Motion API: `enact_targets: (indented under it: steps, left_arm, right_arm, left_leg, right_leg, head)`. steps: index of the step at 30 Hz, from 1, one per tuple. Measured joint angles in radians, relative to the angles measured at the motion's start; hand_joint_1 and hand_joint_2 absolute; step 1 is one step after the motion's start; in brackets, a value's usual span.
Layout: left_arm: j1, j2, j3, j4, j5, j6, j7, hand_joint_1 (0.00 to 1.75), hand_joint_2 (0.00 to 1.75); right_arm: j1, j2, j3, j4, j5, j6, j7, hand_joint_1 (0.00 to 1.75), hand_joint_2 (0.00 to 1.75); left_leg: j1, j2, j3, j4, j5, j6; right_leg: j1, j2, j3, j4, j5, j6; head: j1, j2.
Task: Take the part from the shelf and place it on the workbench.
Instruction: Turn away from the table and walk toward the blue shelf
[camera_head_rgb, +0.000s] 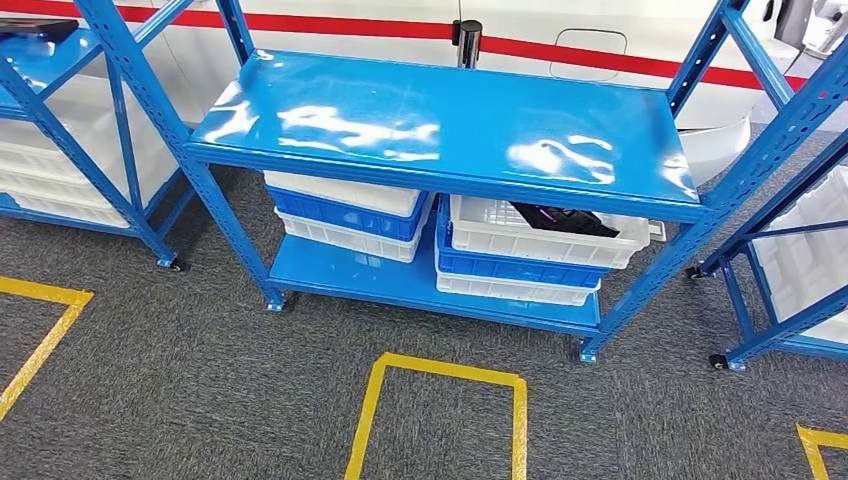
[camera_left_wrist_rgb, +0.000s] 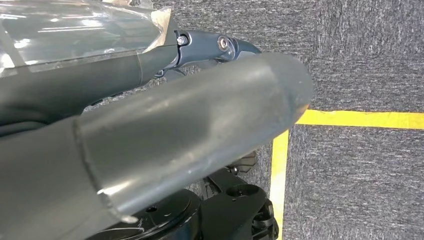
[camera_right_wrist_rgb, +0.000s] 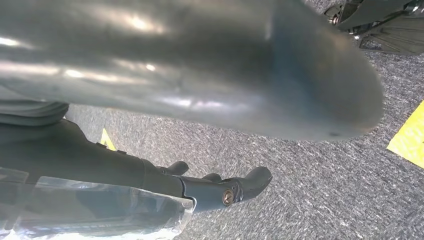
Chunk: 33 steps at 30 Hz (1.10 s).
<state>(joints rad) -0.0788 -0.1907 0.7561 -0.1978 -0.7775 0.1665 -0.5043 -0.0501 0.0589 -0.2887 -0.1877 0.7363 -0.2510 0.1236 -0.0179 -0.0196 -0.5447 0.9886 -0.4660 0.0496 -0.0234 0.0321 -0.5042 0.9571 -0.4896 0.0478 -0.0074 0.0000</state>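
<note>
A black part (camera_head_rgb: 560, 218) lies in the top white bin (camera_head_rgb: 480, 225) of the right-hand stack, on the lower level of the blue shelf (camera_head_rgb: 440, 130) ahead of me. Its far end is hidden under the shelf's top board. In the left wrist view my left hand (camera_left_wrist_rgb: 190, 130) hangs over the grey carpet, thumb and dark fingers (camera_left_wrist_rgb: 215, 47) stretched out and apart, holding nothing. The right wrist view shows my right hand (camera_right_wrist_rgb: 210, 75) the same way above the carpet, its fingers (camera_right_wrist_rgb: 225, 190) straight and empty.
A second stack of white and blue bins (camera_head_rgb: 345, 215) stands on the lower level's left. More blue racks with white bins flank the shelf at the left (camera_head_rgb: 60, 150) and right (camera_head_rgb: 800, 250). Yellow tape lines (camera_head_rgb: 440, 375) mark the carpet.
</note>
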Motion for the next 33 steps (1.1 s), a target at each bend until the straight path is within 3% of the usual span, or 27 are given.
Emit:
enact_targets:
  steps: [3,4,6,8,9,11,12,14,16,18,19,21,22,23,24,25,27,28,30,33]
  left_arm:
    - [0.0,0.0,0.0,0.0,-0.001,0.0,0.0,0.0,0.0]
    - [0.001,0.0,0.0,0.0,-0.001,-0.001,0.0,0.0,0.0]
    - [0.002,0.001,0.0,0.0,-0.002,-0.001,0.0,0.0,0.0]
    - [0.003,0.001,0.0,0.0,-0.003,-0.001,0.0,0.0,0.0]
    - [0.003,0.001,0.0,0.0,-0.003,-0.001,0.0,0.0,0.0]
    - [0.004,0.001,0.0,0.0,-0.003,-0.001,0.0,0.0,0.0]
    - [0.004,0.002,0.0,0.0,-0.003,-0.001,0.0,0.0,0.0]
    - [0.005,0.003,0.0,0.0,-0.003,-0.001,0.0,0.0,0.0]
    - [0.005,0.003,0.0,0.0,-0.004,-0.003,0.0,0.0,0.0]
    - [0.004,0.004,0.0,0.0,-0.004,-0.005,0.0,0.0,0.0]
    - [0.005,0.004,0.0,0.0,-0.004,-0.006,0.0,0.0,0.0]
    - [0.006,0.004,0.0,0.0,-0.004,-0.006,0.001,0.0,0.0]
    - [0.008,0.004,0.0,0.0,-0.005,-0.006,0.001,0.0,0.0]
    - [0.009,0.004,0.0,0.0,-0.005,-0.007,0.001,0.0,0.0]
    - [0.01,0.004,0.0,0.001,-0.005,-0.007,0.002,0.0,0.0]
    - [0.01,0.004,0.0,0.001,-0.005,-0.007,0.002,0.0,0.0]
    - [0.01,0.005,0.0,0.0,-0.005,-0.007,0.002,0.0,0.0]
    - [0.009,0.006,0.0,0.0,-0.005,-0.006,0.003,0.0,0.0]
    - [0.008,0.008,0.0,0.0,-0.005,-0.006,0.004,0.0,0.0]
    - [0.007,0.007,0.0,0.0,-0.005,-0.005,0.005,0.0,0.0]
  right_arm:
    - [-0.001,0.001,-0.004,0.0,-0.001,-0.001,0.0,0.0,0.0]
    - [-0.001,0.001,-0.005,0.0,-0.001,-0.001,0.0,0.0,0.0]
    - [-0.001,0.002,-0.006,0.0,-0.001,-0.001,0.0,0.0,0.0]
    - [0.002,0.002,-0.006,0.0,-0.002,-0.001,0.0,0.0,0.0]
    - [0.003,0.002,-0.006,0.0,-0.002,-0.001,0.0,0.0,0.0]
    - [0.005,0.0,-0.008,0.0,-0.003,-0.002,0.0,0.0,0.0]
    - [0.004,0.001,-0.008,0.0,-0.003,-0.002,0.0,0.0,0.0]
    - [0.001,0.002,-0.009,0.0,-0.003,-0.004,0.0,0.0,0.0]
    - [0.0,0.003,-0.011,0.0,-0.003,-0.005,0.0,0.0,0.0]
    - [0.0,0.004,-0.012,0.0,-0.003,-0.007,0.0,0.0,0.0]
    - [0.0,0.004,-0.012,0.0,-0.002,-0.008,0.0,0.0,0.0]
    - [0.0,0.005,-0.012,0.0,0.0,-0.009,0.0,0.0,0.0]
    - [0.001,0.005,-0.012,0.0,0.001,-0.009,0.0,0.0,0.0]
    - [0.002,0.005,-0.012,0.0,0.002,-0.009,0.0,0.0,0.0]
    - [0.003,0.005,-0.012,0.0,0.003,-0.009,0.001,0.0,0.0]
    - [0.003,0.005,-0.012,0.0,0.004,-0.009,0.001,0.0,0.0]
    - [0.002,0.007,-0.012,0.0,0.006,-0.009,0.001,0.0,0.0]
    - [0.0,0.008,-0.012,0.0,0.006,-0.009,0.001,0.0,0.0]
    - [-0.001,0.01,-0.012,0.0,0.007,-0.009,0.001,0.0,0.0]
    - [0.001,0.009,-0.012,0.0,0.008,-0.009,0.001,0.0,0.0]
  left_leg:
    - [0.01,0.008,0.01,-0.021,0.011,0.016]
    - [0.013,0.013,0.014,-0.028,0.015,0.021]
    - [0.012,0.025,0.014,-0.029,0.016,0.024]
    - [0.012,0.035,0.014,-0.028,0.014,0.022]
    - [0.012,0.039,0.015,-0.027,0.012,0.019]
    - [0.015,0.049,0.017,-0.019,0.004,0.008]
    - [0.014,0.053,0.017,-0.012,-0.002,0.0]
    - [0.012,0.062,0.02,-0.001,-0.015,-0.016]
    - [0.014,0.07,0.026,0.0,-0.022,-0.026]
    - [0.02,0.06,0.02,0.022,-0.043,-0.039]
    - [0.022,0.048,0.005,0.058,-0.069,-0.045]
    - [0.025,0.029,-0.053,0.184,-0.141,-0.054]
    - [0.025,0.026,-0.086,0.248,-0.167,-0.055]
    - [0.026,0.026,-0.107,0.286,-0.174,-0.054]
    - [0.026,0.025,-0.111,0.287,-0.159,-0.052]
    - [0.026,0.021,-0.096,0.249,-0.127,-0.047]
    - [0.025,-0.004,-0.034,0.111,-0.052,-0.031]
    - [0.023,-0.014,-0.009,0.056,-0.03,-0.024]
    - [0.019,-0.021,0.009,0.013,-0.019,-0.014]
    - [0.021,0.0,0.015,-0.007,-0.006,-0.002]
  right_leg:
    - [0.003,-0.007,-0.011,0.035,-0.02,0.002]
    - [0.004,-0.011,-0.032,0.082,-0.044,-0.001]
    - [0.002,-0.018,-0.106,0.22,-0.102,-0.009]
    - [0.001,-0.019,-0.159,0.309,-0.124,-0.002]
    - [0.0,-0.021,-0.16,0.303,-0.112,0.006]
    - [-0.004,-0.042,-0.1,0.171,-0.049,0.027]
    - [-0.003,-0.055,-0.07,0.105,-0.021,0.03]
    - [0.001,-0.07,-0.038,0.035,0.006,0.012]
    - [0.004,-0.056,-0.038,0.037,0.007,-0.015]
    - [0.0,-0.044,-0.033,0.036,0.011,-0.031]
    - [-0.003,-0.039,-0.032,0.035,0.014,-0.037]
    - [-0.001,-0.028,-0.034,0.035,0.016,-0.043]
    - [0.001,-0.022,-0.036,0.035,0.016,-0.044]
    - [0.003,-0.014,-0.036,0.036,0.016,-0.044]
    - [0.005,-0.006,-0.035,0.036,0.016,-0.044]
    - [0.007,0.003,-0.033,0.036,0.016,-0.044]
    - [0.01,0.02,-0.03,0.036,0.016,-0.044]
    - [0.013,0.027,-0.031,0.036,0.016,-0.043]
    - [0.015,0.037,-0.035,0.035,0.018,-0.038]
    - [0.019,0.032,-0.05,0.047,0.012,-0.027]
  head:
    - [0.002,0.0]
    - [0.005,0.0]
    - [0.01,0.0]
    - [0.011,0.0]
    - [0.011,0.0]
    - [0.011,0.0]
    - [0.013,0.0]
    - [0.013,0.0]
    - [0.012,0.0]
    - [0.011,0.0]
    - [0.01,0.0]
    - [0.007,0.0]
    - [0.007,0.0]
    - [0.006,0.0]
    - [0.007,0.0]
    - [0.006,0.0]
    - [0.007,0.0]
    - [0.007,0.0]
    - [0.006,0.0]
    - [0.006,0.0]
